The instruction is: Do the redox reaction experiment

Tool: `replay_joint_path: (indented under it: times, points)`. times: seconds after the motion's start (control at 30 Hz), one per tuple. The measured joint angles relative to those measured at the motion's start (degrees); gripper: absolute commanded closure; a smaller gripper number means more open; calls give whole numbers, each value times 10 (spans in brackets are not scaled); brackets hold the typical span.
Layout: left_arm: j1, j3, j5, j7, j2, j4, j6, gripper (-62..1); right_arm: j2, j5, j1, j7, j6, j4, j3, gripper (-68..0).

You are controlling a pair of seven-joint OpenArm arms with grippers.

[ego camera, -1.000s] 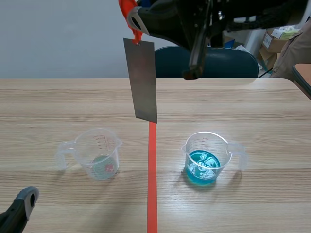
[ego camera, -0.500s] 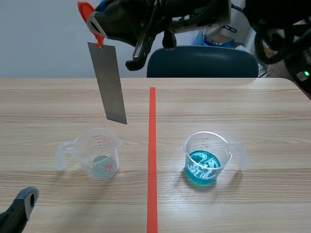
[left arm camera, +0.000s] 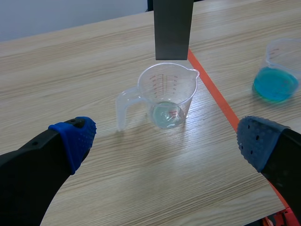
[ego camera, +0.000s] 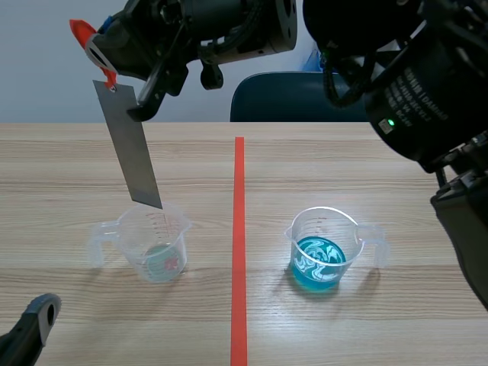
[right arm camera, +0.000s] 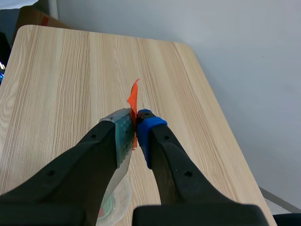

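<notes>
The right arm is reaching across from 3 o'clock, well past the tape line, and the right arm's fingers are clenched on the orange tab fixed to the top of the metal strip. Pinching the tab rather than the metal is, I'd say, letting the strip hang freely and keeping the pads well away from any liquid. The strip is hanging tilted, its upper end leaning toward 11 o'clock and its lower edge sitting right over the far rim of the clear beaker. Whether it is touching that rim I cannot tell.

The clear beaker is standing on the bench at about 8 o'clock from its middle, handle pointing to 9 o'clock, with only a shallow pale pool in the bottom. The blue beaker is standing across the tape line at about 4 o'clock, handle to 3 o'clock, holding blue solution. Keeping them well apart, one each side of the line, is probably meant to give the strip an unobstructed path to either.

The left arm's fingers are spread wide and holding nothing, waiting low at 7 o'clock with the clear beaker just ahead of them, likely placed to steady it if needed.
</notes>
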Motion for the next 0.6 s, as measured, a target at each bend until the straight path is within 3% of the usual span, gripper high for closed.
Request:
replay_joint_path:
  times: [0.6]
  points:
    - [0, 0, 0, -2, 0, 0, 0, -623, -34, -8, 0, -23, 0, 0, -27, -8]
